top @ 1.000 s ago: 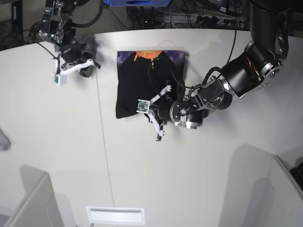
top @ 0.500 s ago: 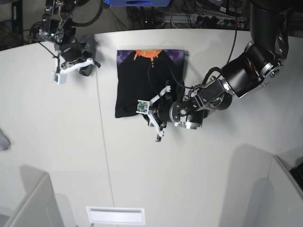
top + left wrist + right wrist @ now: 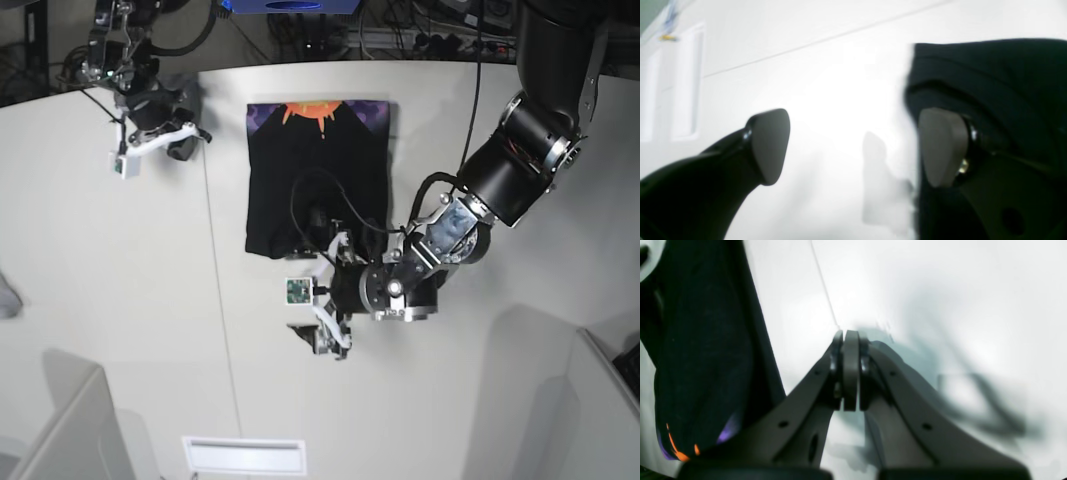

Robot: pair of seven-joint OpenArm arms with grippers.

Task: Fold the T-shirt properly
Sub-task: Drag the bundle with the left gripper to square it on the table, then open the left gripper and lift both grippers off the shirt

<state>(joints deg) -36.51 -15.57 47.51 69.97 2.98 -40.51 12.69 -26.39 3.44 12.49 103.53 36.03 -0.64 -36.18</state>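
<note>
Two grippers, neither holding cloth: left gripper spread wide beside T-shirt near hem; right gripper clamped empty near counter far edge. Square hem edges before pressing crease.

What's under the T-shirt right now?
The T-shirt lies folded flat on the white table, print strip at its far edge. Only bare table shows around it; anything beneath the cloth is covered.
</note>
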